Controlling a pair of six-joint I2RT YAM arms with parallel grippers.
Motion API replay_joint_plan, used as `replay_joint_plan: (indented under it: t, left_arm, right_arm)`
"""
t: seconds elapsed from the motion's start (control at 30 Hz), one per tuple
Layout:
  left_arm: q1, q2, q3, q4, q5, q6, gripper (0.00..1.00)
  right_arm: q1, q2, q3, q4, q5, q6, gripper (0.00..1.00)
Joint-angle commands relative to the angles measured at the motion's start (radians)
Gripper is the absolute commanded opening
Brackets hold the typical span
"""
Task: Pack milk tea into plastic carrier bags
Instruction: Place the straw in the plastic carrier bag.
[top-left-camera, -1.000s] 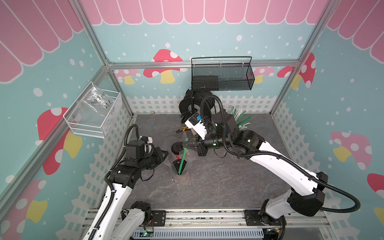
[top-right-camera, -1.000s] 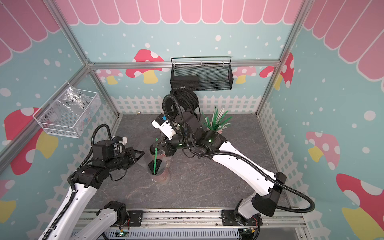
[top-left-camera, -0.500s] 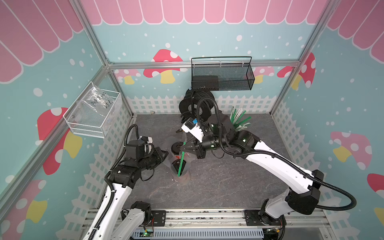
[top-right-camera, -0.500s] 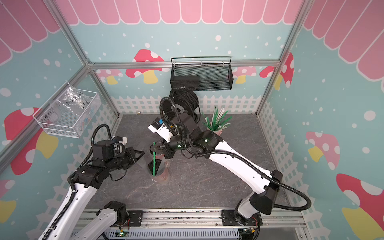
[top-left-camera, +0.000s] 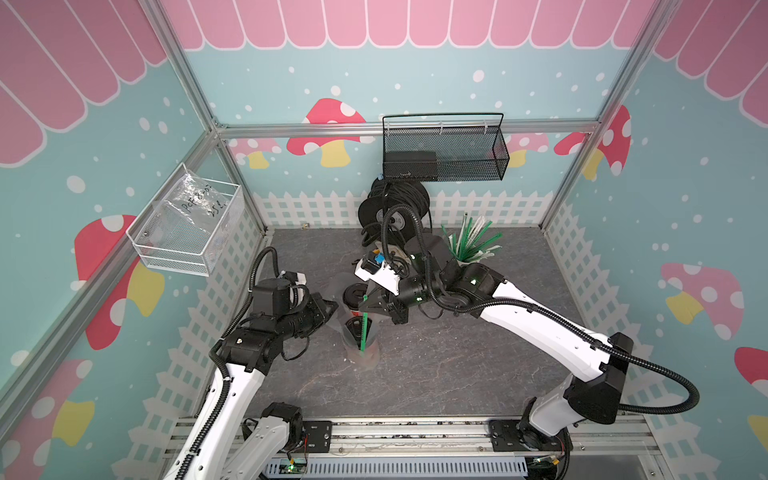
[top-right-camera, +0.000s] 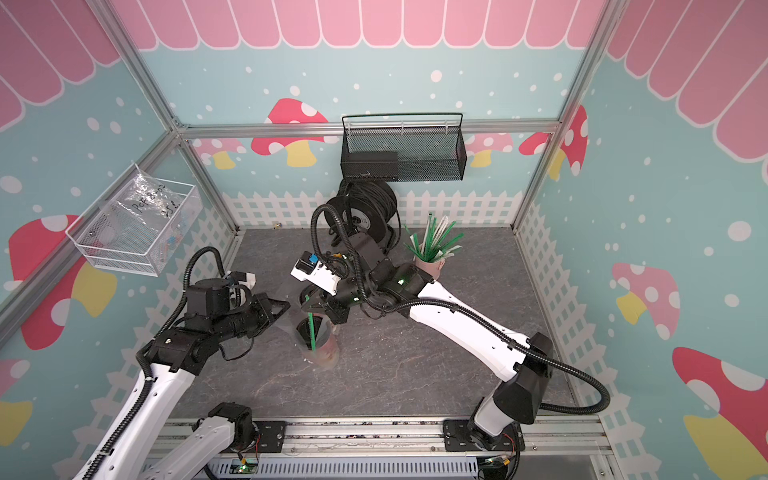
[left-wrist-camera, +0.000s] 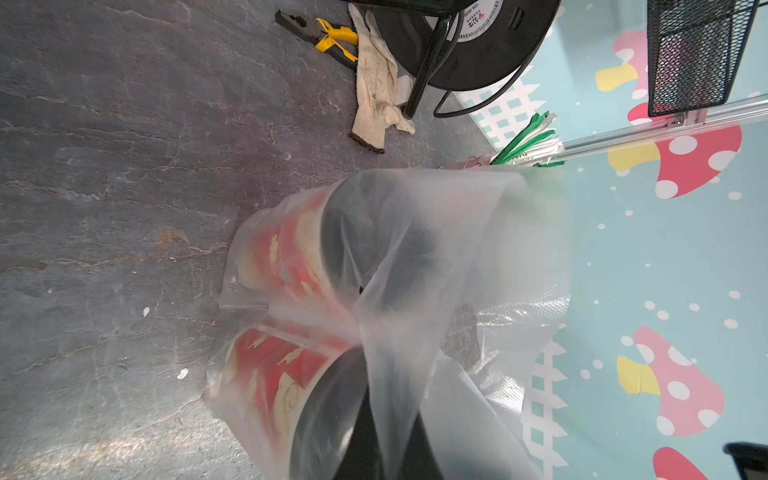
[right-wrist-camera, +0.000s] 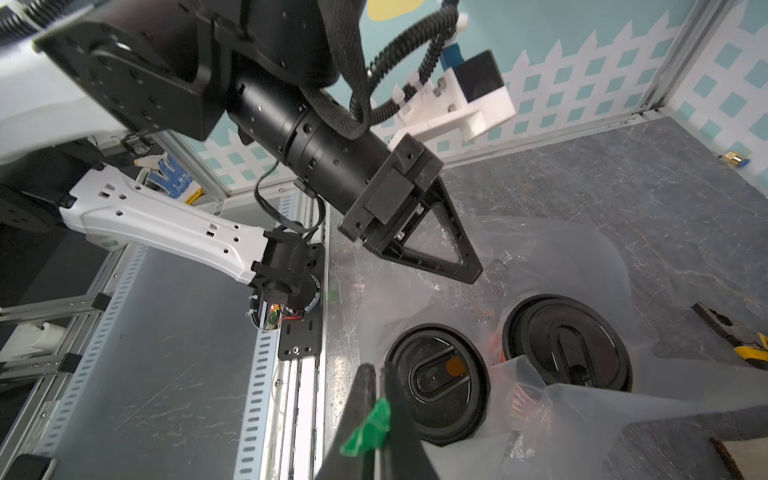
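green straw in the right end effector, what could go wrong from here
1. The green straw is pinched only at its top by the right end effector and hangs by the nearer cup's lid. Once released, it may catch on that lid or tip outside the plastic bag.
2. The left end effector pinches just one thin edge of the bag. If it slips, the mouth could sag over that lid and the far cup's lid.
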Motion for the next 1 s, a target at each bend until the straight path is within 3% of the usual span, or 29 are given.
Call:
replay_joint_plan:
  t: [0.0, 0.07, 0.13, 0.3, 0.53, 0.73, 0.8, 0.9, 0.97]
  left_arm:
    - [0.006, -0.009, 0.027, 0.0, 0.009, -0.005, 0.0]
    - [0.005, -0.011, 0.029, -0.003, 0.009, -0.005, 0.0]
    - [0.005, -0.01, 0.031, -0.007, 0.009, -0.002, 0.0]
    - [0.005, -0.011, 0.029, -0.007, 0.006, -0.003, 0.0]
    - [0.006, -0.016, 0.023, -0.006, 0.0, -0.001, 0.0]
    - [0.006, -0.016, 0.022, -0.007, 0.0, -0.001, 0.0]
    - [0.005, -0.016, 0.021, -0.007, -0.003, 0.0, 0.0]
    - [0.005, -0.01, 0.023, -0.007, 0.001, 0.001, 0.0]
    - [0.006, -0.01, 0.025, -0.007, 0.005, 0.0, 0.0]
  right_arm:
    - [0.004, -0.006, -0.06, 0.046, -0.031, -0.089, 0.12]
    - [0.003, -0.009, -0.08, 0.058, -0.039, -0.097, 0.17]
    - [0.004, -0.013, -0.084, 0.062, -0.041, -0.093, 0.33]
    - [0.004, -0.045, -0.07, 0.082, -0.034, -0.067, 0.43]
    - [0.005, -0.094, -0.092, 0.126, -0.048, 0.007, 0.4]
    - [0.007, -0.147, -0.245, 0.279, -0.082, 0.137, 0.24]
    - [0.009, -0.162, -0.29, 0.319, -0.108, 0.158, 0.23]
    - [0.008, -0.167, -0.3, 0.298, -0.038, 0.156, 0.26]
    - [0.007, -0.172, -0.276, 0.241, 0.085, 0.149, 0.32]
